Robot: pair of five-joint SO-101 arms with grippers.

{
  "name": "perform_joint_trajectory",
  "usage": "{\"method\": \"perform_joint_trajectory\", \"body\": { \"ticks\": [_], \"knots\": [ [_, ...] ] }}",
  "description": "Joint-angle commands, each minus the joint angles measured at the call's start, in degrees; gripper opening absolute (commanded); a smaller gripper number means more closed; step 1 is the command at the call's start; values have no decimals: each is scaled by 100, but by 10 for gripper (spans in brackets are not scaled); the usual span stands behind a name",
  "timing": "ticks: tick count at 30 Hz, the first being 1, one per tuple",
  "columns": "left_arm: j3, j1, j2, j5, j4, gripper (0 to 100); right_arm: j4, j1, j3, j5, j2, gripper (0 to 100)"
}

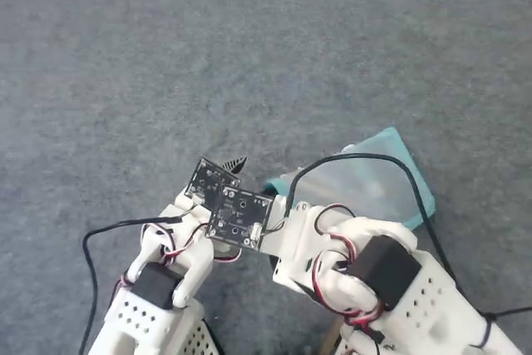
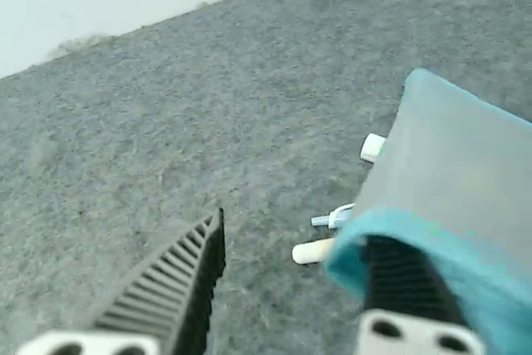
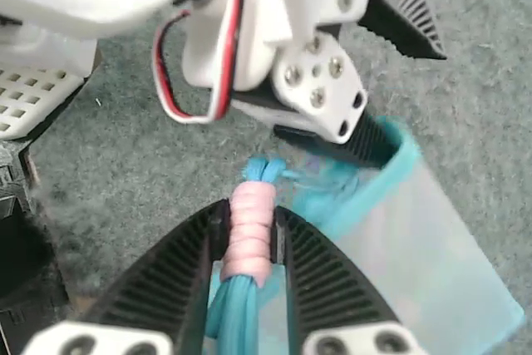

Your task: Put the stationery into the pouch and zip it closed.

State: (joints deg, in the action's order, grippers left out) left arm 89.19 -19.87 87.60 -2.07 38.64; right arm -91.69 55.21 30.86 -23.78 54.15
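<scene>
The pouch (image 1: 366,184), teal-edged with a clear panel, is held with its mouth end up off the grey cloth (image 1: 166,81) that covers the table, in front of the right arm (image 1: 391,280) and to the right of the left arm (image 1: 158,288).

In the right wrist view, the right gripper (image 3: 252,214) is pinched tight on a pink ribbed pull (image 3: 252,239) threaded on a teal cord (image 3: 237,305). Both black ridged fingers press against the sides of the pull. The cord runs down between them and ends in a small teal tuft just past the pull, near the mouth of the pouch.

The left gripper (image 2: 299,232) stands spread wide and grips nothing between its fingers. One finger (image 2: 187,276) hangs over bare cloth. The other finger (image 2: 399,280) sits at the opening of the pouch, with the teal rim draped over it.

Three small pale pieces of stationery lie on the cloth outside the pouch, along its edge. A short white piece (image 2: 372,147) touches the side of the clear panel. A thin white and blue piece (image 2: 332,219) and a cream, rounded piece (image 2: 312,252) lie just beside the teal rim, between the left gripper's fingers. Whether any of them reaches under the pouch cannot be told
</scene>
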Motion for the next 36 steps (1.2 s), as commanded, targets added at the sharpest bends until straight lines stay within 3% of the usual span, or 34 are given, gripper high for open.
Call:
{"method": "perform_joint_trajectory", "body": {
  "ticks": [1,10,15,23,31,36],
  "knots": [
    [-31,-9,88,-237,-334,0,101,154,-26,26,171,8],
    [-110,1371,88,70,-360,11,136,-479,79,18,171,8],
    [-198,2013,88,114,-334,11,163,-1226,79,18,171,8],
    [-514,2127,88,79,185,11,242,-1587,79,70,163,16],
    [-637,2611,79,132,220,10,207,-1578,79,387,163,262],
    [-708,2998,44,378,167,10,242,-1305,193,387,163,309]
  ]
}}
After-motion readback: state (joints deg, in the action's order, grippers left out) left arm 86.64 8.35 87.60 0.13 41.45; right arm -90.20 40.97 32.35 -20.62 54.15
